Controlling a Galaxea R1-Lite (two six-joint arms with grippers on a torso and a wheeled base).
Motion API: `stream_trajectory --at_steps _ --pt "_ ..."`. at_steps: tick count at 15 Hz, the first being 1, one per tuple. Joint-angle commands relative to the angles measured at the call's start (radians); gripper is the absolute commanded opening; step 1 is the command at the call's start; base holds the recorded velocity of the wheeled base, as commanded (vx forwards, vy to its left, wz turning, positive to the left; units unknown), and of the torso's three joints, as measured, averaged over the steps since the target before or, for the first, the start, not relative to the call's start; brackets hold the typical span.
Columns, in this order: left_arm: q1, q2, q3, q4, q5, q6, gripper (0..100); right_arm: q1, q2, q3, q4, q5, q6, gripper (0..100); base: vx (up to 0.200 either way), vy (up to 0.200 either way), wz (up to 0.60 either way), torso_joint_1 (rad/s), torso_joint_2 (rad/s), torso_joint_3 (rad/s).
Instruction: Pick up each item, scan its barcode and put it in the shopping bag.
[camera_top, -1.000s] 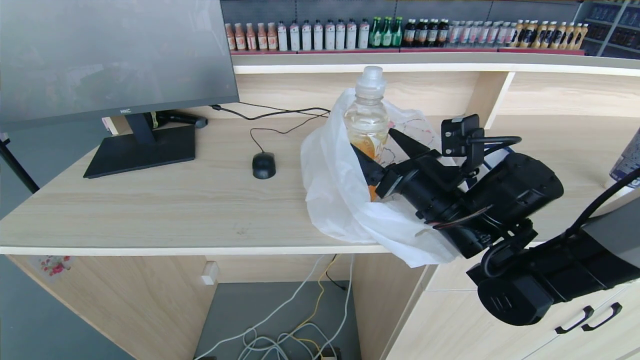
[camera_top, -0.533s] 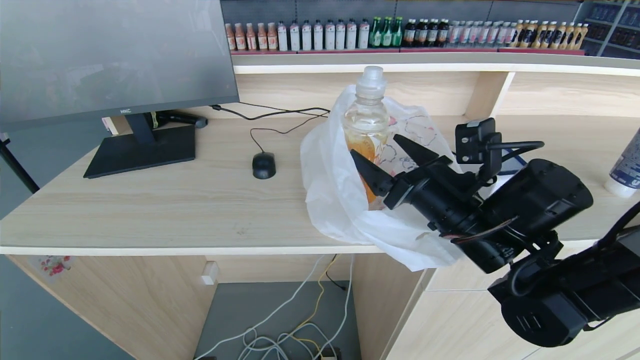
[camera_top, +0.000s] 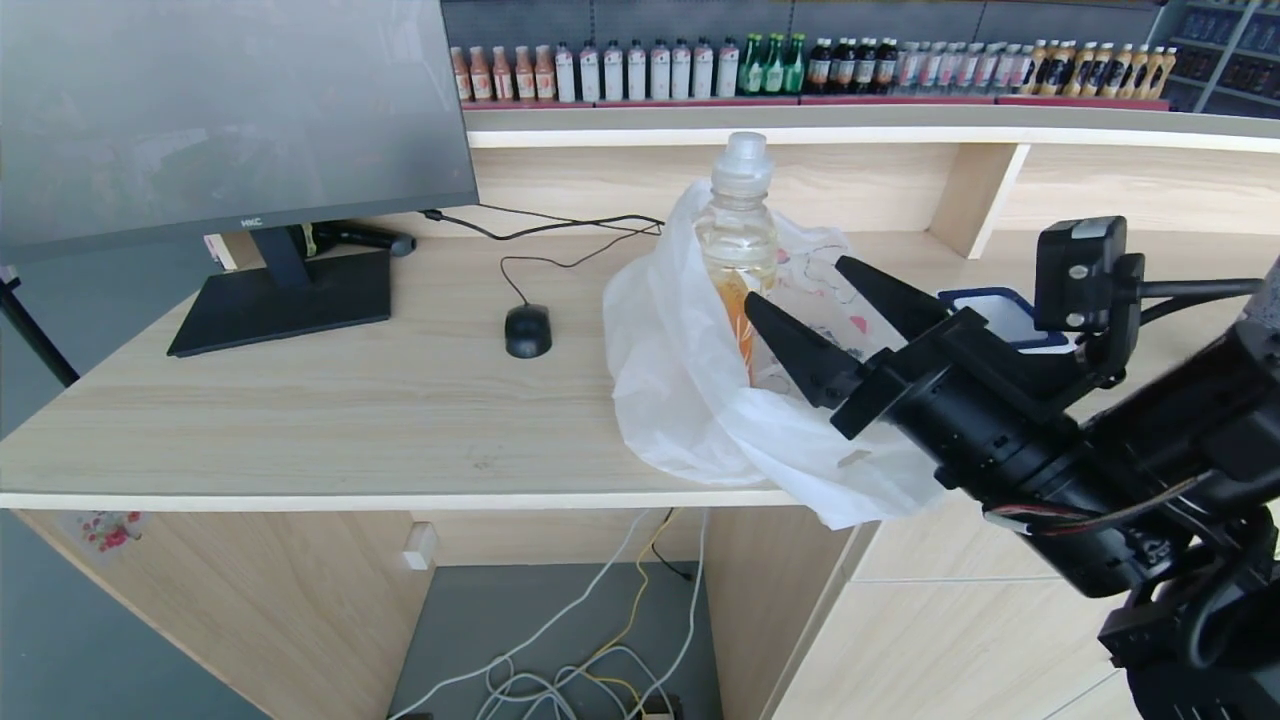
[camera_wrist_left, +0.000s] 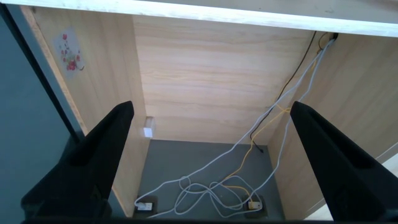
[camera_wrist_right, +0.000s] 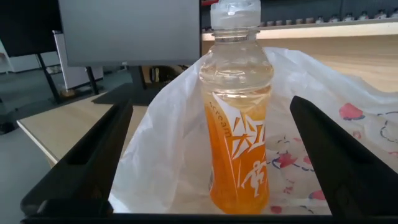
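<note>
A clear bottle of orange drink (camera_top: 738, 245) with a clear cap stands upright inside the white plastic shopping bag (camera_top: 680, 400) on the wooden counter (camera_top: 350, 420). My right gripper (camera_top: 800, 283) hangs open just right of the bottle, its black fingers pointing at it without touching. In the right wrist view the bottle (camera_wrist_right: 239, 124) stands between and beyond the open fingers (camera_wrist_right: 99, 155), with the bag (camera_wrist_right: 161, 137) around it. My left gripper (camera_wrist_left: 212, 107) is open in front of the counter, holding nothing.
A monitor (camera_top: 230, 110) stands at the back left, with a black handheld scanner (camera_top: 350, 238) behind its foot and a mouse (camera_top: 527, 330) beside the bag. A blue-and-white item (camera_top: 985, 305) lies right of the bag. Cables (camera_wrist_left: 217, 186) hang under the counter.
My right gripper has drawn back from around the bottle, to the right and toward me, staying open. The bottle stays upright in the bag.
</note>
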Motion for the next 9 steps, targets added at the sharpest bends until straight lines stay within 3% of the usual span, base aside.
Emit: stream_trajectory --at_steps 1,6,9 --pt "0.001 0.0 0.0 0.0 0.0 -0.003 100 0.0 -0.081 0.033 -0.001 0.0 0.001 100 0.0 0.0 0.0 0.0 0.0 0.0" --pt "0.001 0.0 0.0 0.0 0.0 -0.001 100 0.0 -0.115 0.034 -0.001 0.0 0.001 100 0.0 0.0 0.0 0.0 0.0 0.0" --pt "0.001 0.0 0.0 0.0 0.0 -0.003 100 0.0 -0.118 0.033 -0.001 0.0 0.001 100 -0.2 0.0 0.0 0.002 0.0 0.004"
